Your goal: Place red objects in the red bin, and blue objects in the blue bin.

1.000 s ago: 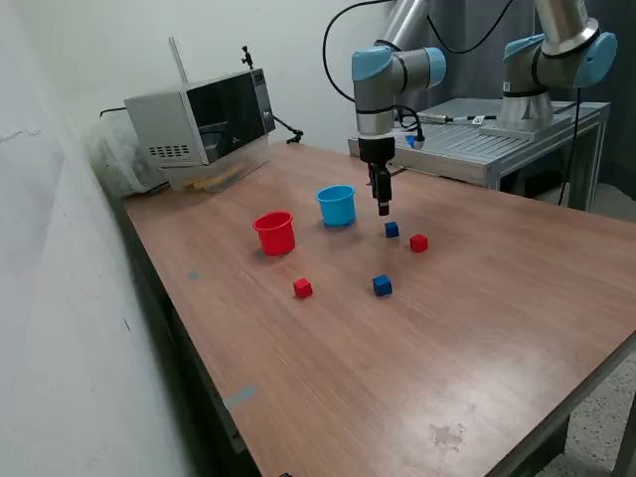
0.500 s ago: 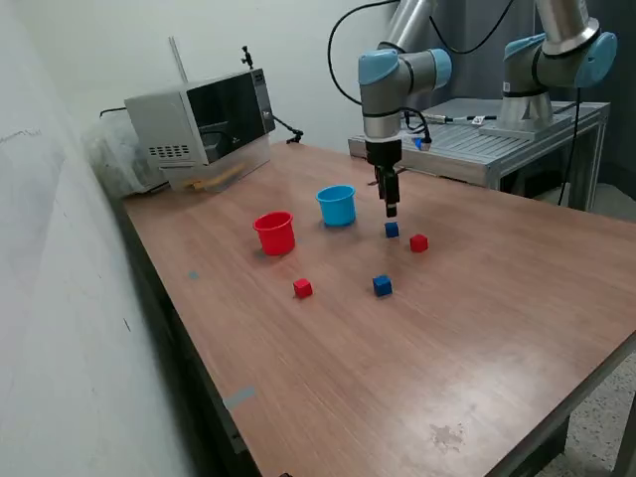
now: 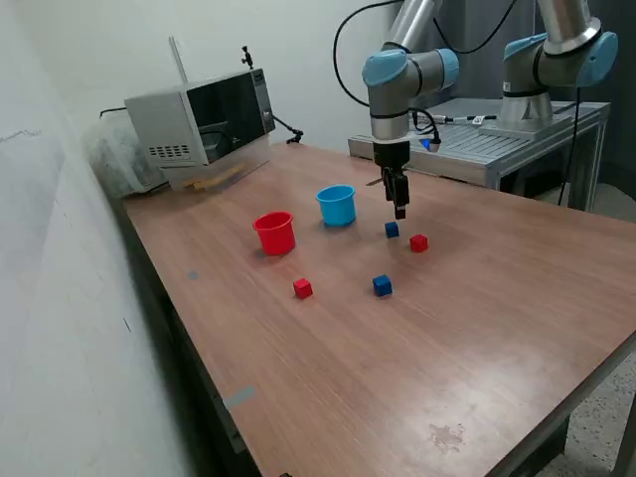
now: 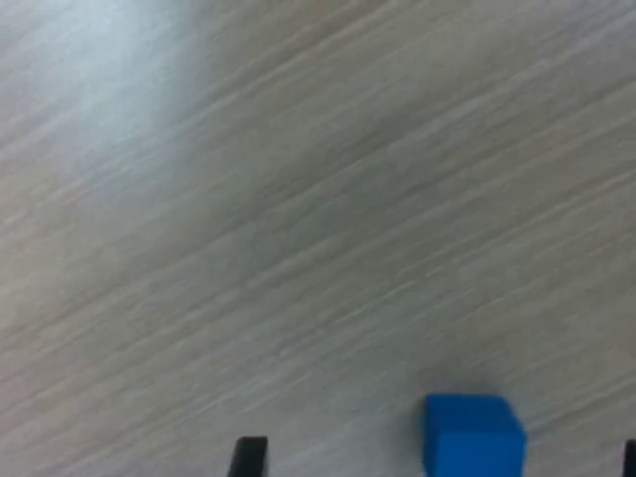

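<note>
Hand [image 3: 398, 211] open, empty | above blue cube [image 3: 392, 230] | no legible writing

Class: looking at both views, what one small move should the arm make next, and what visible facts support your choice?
Probably lower the tool straight onto the nearest blue cube. The tool hangs just above it, empty. In the wrist view the cube sits between the two finger tips, and all four cubes are on the table, outside the cups.

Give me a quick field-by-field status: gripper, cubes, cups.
gripper: above the table, holding nothing; open in the wrist view
nearest cube: blue cube, on the table just below the gripper
other cubes: red cube, second blue cube, second red cube, all on the table
cups: red cup, blue cup, both upright
</note>
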